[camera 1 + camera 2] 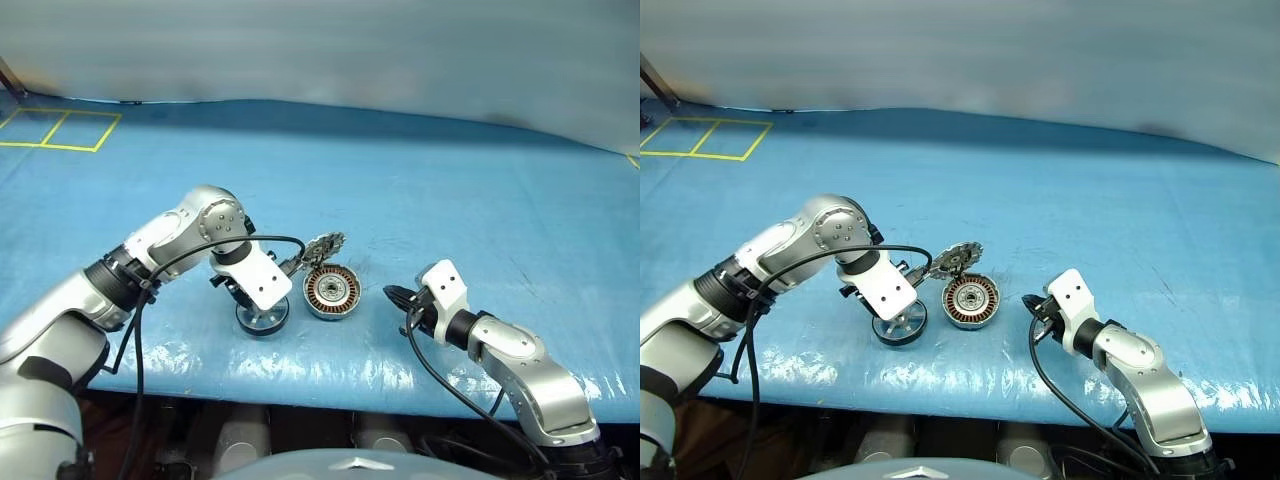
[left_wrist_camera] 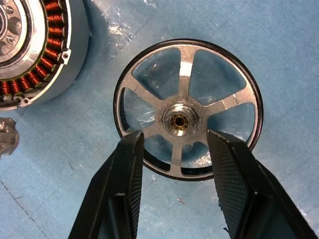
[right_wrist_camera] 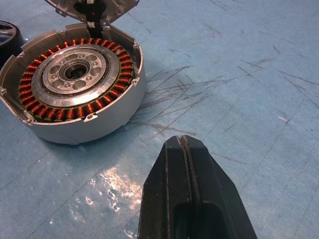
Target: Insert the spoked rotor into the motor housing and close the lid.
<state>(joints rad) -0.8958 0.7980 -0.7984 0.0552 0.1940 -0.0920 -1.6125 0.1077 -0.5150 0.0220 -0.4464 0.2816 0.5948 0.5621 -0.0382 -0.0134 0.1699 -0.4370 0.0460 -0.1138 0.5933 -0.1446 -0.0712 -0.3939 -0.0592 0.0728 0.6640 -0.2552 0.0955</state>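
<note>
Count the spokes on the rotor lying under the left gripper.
6. On the spoked rotor, six silver spokes fan evenly from the central hub to the black ring. The left gripper partly covers the lower ones.

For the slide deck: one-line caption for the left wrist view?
Open left gripper poised over the spoked rotor lying flat on the blue table, beside the motor housing.

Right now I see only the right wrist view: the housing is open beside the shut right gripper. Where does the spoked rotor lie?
Observer: The spoked rotor lies flat on the blue table, apart from the motor housing, on the robot's left of it.
Operator: Does the left gripper hold it?
Observer: Not yet. The left gripper is open and points down over the rotor, one finger on each side of the hub.
</note>
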